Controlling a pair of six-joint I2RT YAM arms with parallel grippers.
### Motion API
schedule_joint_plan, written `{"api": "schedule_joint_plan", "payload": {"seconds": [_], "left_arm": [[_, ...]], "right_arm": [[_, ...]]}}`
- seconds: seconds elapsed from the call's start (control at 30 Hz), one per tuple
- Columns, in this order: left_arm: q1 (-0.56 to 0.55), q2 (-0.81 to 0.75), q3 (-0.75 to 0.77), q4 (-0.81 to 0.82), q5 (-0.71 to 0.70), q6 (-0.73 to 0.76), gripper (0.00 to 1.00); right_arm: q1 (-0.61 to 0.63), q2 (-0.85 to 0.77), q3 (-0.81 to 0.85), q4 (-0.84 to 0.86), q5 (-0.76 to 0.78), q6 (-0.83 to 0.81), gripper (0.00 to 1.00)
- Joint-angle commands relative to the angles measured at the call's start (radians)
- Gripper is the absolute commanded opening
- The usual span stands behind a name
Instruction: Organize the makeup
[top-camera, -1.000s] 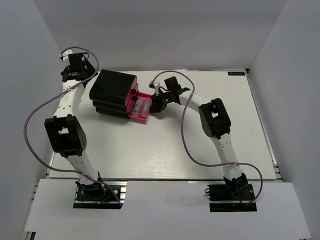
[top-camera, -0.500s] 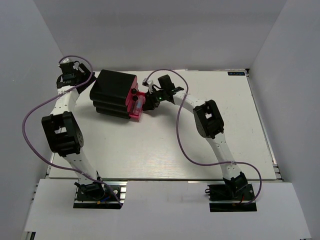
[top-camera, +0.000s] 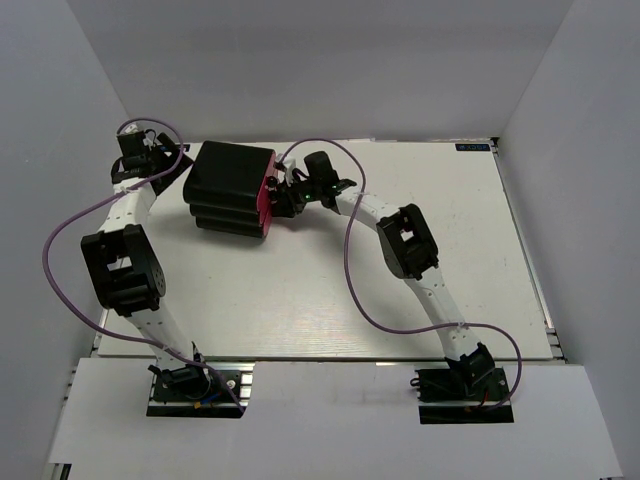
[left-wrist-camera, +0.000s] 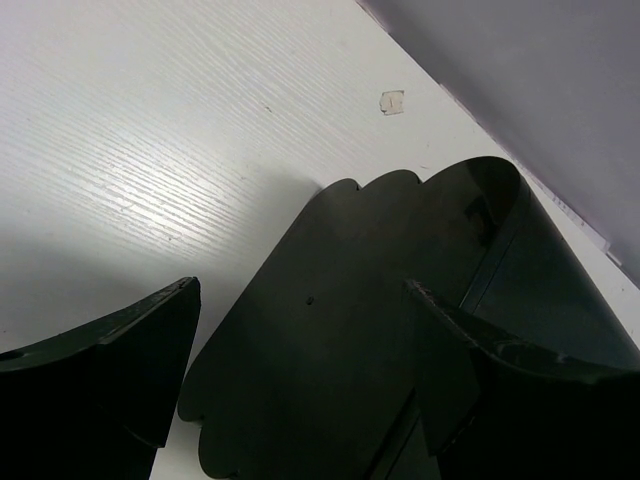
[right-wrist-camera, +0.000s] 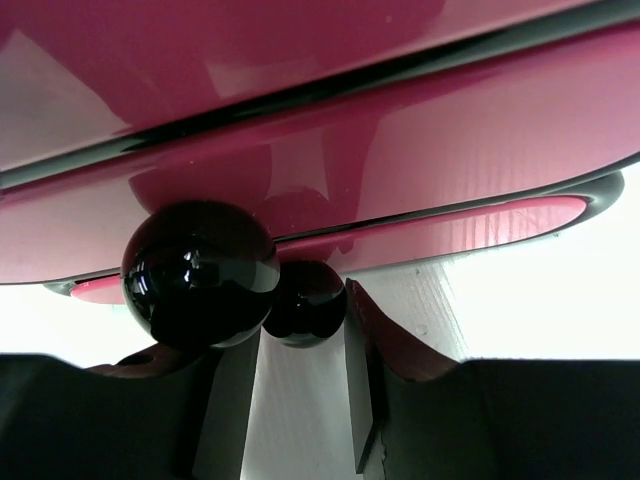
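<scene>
— From above, how do things stand?
— The black box sits toward the back of the table, left of centre. Its pink drawers look flush with the case. The right gripper is up against those pink fronts, and the left gripper is at the box's back side. No makeup shows in this view.
— And the left wrist camera?
— Its fingers are spread wide with the box's dark back panel between them, and nothing is pinched. I can't say whether they touch the box.
— The right wrist?
— Pink fronts fill the frame, with only thin dark seams between them. A small black knob sits right at the tips of the fingers, which have a narrow gap between them. A bigger knob is just beside it. I can't tell whether the fingers pinch the small knob or merely flank it.
— So how far along is it?
— Near the end, I'd judge. The makeup is out of sight in every view, most likely inside the shut drawers, though that is hidden. What seems left is letting go and backing both arms off.
</scene>
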Motion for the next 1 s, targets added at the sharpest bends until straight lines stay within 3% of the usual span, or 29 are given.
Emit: {"api": "schedule_joint_plan", "payload": {"seconds": [0.0, 0.13, 0.43, 0.73, 0.8, 0.97], "left_arm": [[-0.051, -0.035, -0.036, -0.105, 0.162, 0.012, 0.91], [-0.051, -0.026, -0.021, -0.111, 0.150, -0.013, 0.92], [-0.040, -0.027, 0.008, -0.152, 0.092, -0.068, 0.98], [0.070, -0.061, 0.059, -0.216, 0.003, -0.147, 0.98], [0.098, -0.072, 0.065, -0.223, -0.005, -0.158, 0.98], [0.129, -0.116, 0.051, -0.232, -0.011, -0.171, 0.98]], "right_arm": [[0.064, 0.007, 0.043, 0.159, 0.042, 0.016, 0.09], [0.062, -0.027, -0.018, 0.171, 0.060, 0.024, 0.40], [0.056, -0.110, -0.162, 0.231, 0.045, 0.068, 0.70], [0.039, -0.202, -0.276, 0.283, 0.069, 0.084, 0.82], [0.033, -0.226, -0.311, 0.291, 0.072, 0.084, 0.89], [0.006, -0.303, -0.434, 0.340, 0.098, 0.087, 0.89]]}}
